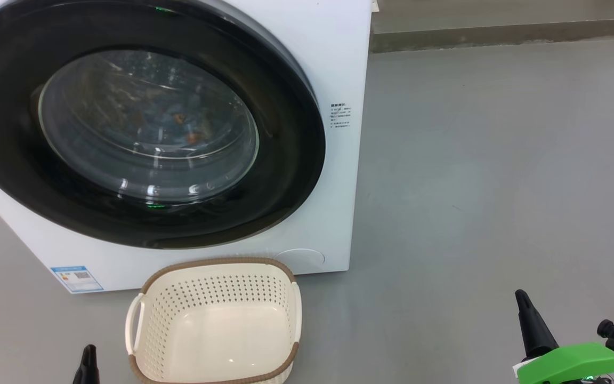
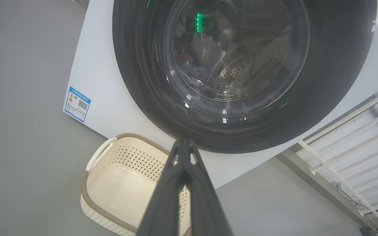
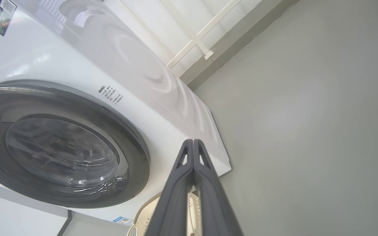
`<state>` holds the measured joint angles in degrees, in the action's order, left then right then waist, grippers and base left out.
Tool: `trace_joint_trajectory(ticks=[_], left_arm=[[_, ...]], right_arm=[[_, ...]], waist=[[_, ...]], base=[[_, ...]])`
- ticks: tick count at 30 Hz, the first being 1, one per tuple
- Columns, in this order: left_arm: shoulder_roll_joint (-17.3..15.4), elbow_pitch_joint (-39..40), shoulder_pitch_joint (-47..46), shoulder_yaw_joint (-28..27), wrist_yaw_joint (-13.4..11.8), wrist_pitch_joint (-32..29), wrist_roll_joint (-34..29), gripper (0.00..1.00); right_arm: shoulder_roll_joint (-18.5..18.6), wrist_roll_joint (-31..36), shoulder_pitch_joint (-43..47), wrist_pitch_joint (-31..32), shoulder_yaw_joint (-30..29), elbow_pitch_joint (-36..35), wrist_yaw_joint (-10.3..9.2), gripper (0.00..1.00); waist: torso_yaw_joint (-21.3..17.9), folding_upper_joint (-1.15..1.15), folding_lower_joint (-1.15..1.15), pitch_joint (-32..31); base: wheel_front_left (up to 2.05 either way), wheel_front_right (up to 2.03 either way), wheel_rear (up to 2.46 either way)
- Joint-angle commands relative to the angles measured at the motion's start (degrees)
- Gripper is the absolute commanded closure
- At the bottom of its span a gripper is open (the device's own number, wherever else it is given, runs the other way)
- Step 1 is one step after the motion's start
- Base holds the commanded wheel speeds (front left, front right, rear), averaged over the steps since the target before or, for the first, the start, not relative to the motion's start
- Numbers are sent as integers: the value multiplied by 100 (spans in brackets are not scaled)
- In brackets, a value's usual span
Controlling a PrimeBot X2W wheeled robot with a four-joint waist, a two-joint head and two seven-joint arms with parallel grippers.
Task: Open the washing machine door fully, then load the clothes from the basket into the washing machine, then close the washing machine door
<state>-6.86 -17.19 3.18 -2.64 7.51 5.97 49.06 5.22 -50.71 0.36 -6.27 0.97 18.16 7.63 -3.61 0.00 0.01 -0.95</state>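
Currently, item by item: left gripper [image 2: 184, 144], fingers pressed together, empty, low beside the basket [image 1: 216, 261]. Right gripper [image 3: 193, 142], fingers likewise pressed together, empty, well off to the right over the floor [image 1: 499, 160]. Basket: empty, just in front of the washing machine [image 1: 333, 64], below the washing machine door [image 1: 285, 176], which sits flush. Clothes [image 1: 179, 120]: blue with orange patches, seen through the glass, inside the drum. Risks, as I judge them: the latch may not have caught, which I cannot tell from here, and a careless left-arm move could knock the basket. Writing: blue label sticker [image 1: 77, 278] with a QR code, text too small. Small black print [image 1: 340, 116] right of the door, unreadable. I can read no brand name.
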Motion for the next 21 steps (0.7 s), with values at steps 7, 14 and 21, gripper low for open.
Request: trace_joint_trajectory(ticks=[7,14,21], left_arm=[[-18,184,-339,-146,0,-149,521,100],[27,198,-403,-172,-1,-267,927,100],[71,212,-467,-199,-1,-385,1332,100]], right_arm=[[20,-491,-298,138,-82,-187,-6,100],[-4,-886,-336,257,-149,-212,-7,100],[-28,-1281,-374,376,-217,-236,-8,100]], waist=[[37,0,0,12],[71,0,0,22],[106,0,0,33]], base=[[0,0,0],[0,0,0],[0,0,0]])
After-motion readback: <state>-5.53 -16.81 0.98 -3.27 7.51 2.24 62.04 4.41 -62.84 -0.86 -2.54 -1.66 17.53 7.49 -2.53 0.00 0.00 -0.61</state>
